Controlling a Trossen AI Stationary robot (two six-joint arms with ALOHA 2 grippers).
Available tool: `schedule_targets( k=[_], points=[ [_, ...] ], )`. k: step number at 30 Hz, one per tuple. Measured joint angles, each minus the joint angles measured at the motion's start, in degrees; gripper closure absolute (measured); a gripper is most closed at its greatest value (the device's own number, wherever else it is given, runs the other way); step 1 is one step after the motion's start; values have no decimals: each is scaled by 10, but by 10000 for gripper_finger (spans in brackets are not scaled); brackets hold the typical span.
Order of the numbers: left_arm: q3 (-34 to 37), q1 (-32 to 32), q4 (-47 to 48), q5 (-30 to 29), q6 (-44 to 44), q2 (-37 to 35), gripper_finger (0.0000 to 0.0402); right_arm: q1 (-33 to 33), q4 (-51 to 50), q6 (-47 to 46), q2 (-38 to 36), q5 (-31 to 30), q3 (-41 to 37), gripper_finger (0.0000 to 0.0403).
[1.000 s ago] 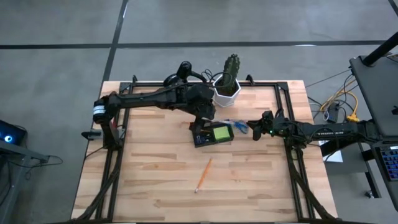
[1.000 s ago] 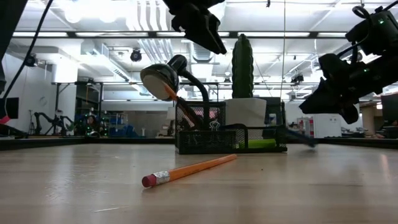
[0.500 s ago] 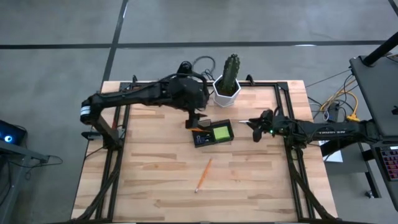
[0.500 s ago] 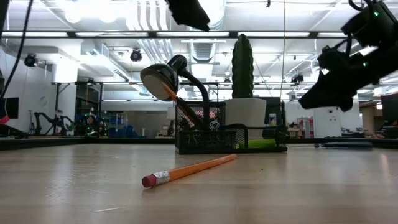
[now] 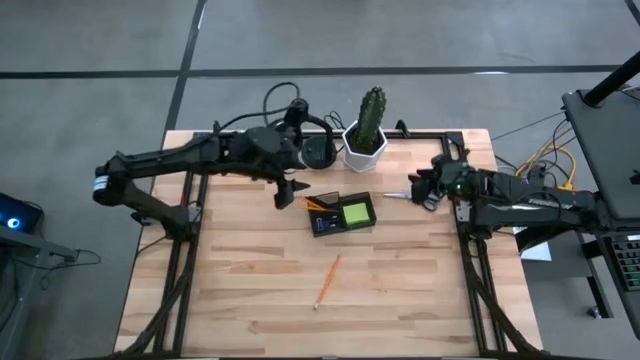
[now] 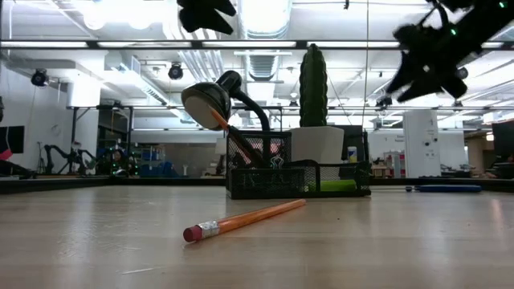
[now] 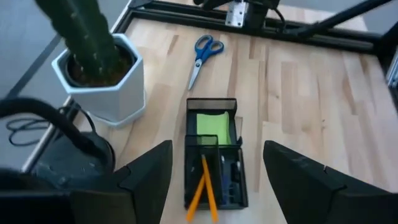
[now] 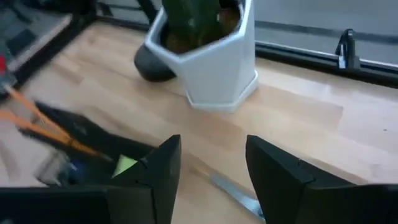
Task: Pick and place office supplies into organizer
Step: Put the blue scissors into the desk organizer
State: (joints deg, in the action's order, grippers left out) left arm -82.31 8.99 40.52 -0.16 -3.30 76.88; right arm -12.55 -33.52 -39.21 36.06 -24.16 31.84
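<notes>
- Left arm: reaches in from the table's left edge toward the back middle, raised well above the wood. The left gripper hangs in the air beside the organizer's left end, near the lamp.
- Left gripper fingers: spread wide apart, nothing between them, touching nothing. The left wrist view looks down between them onto the organizer.
- Right arm: comes in from the right edge, lifted high. The right gripper sits over the table's right back part, right above the scissors.
- Right gripper fingers: apart, with a clear gap, holding nothing.
- Organizer: dark mesh tray, flat on the table near the middle, in front of the cactus pot.
- Sticky pad: lime green, lying in the organizer's wide compartment, at the end nearer the scissors.
- Pencils in organizer: two orange ones, leaning in the narrow compartment at the opposite end; small dark items lie in the compartment beside them, too small to tell.
- Scissors: blue-handled, flat on the wood, apart from the organizer, to its right, beneath the right gripper.
- Loose pencil: orange with a pink eraser, lying on the bare table well in front of the organizer.
- Cactus pot: white, hexagonal, at the back edge.
- Lamp: black, behind the organizer.
</notes>
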Motion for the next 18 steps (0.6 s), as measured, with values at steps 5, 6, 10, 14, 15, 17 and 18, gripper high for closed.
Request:
schedule_targets(
  k=[5, 6, 10, 14, 15, 17, 18],
  points=[
    [73, -1, -53, -2, -30, -49, 167, -20, -43, -46, 44, 10, 67, 243],
    [87, -1, -65, -2, -39, -58, 167, -25, -56, -52, 55, 16, 83, 243],
    [133, 0, -77, -2, -68, -84, 167, -45, -127, -49, 116, 68, 141, 235],
    [160, -1, -79, -2, -84, -99, 167, -78, -238, 14, 191, 131, 195, 218],
    [163, -1, -79, -2, -85, -101, 167, -87, -260, 40, 208, 145, 207, 214],
    [163, -1, -83, -2, -84, -102, 167, -103, -299, 103, 243, 173, 226, 210],
    [163, -1, -85, -2, -84, -103, 167, -108, -313, 131, 258, 186, 234, 210]
  ],
)
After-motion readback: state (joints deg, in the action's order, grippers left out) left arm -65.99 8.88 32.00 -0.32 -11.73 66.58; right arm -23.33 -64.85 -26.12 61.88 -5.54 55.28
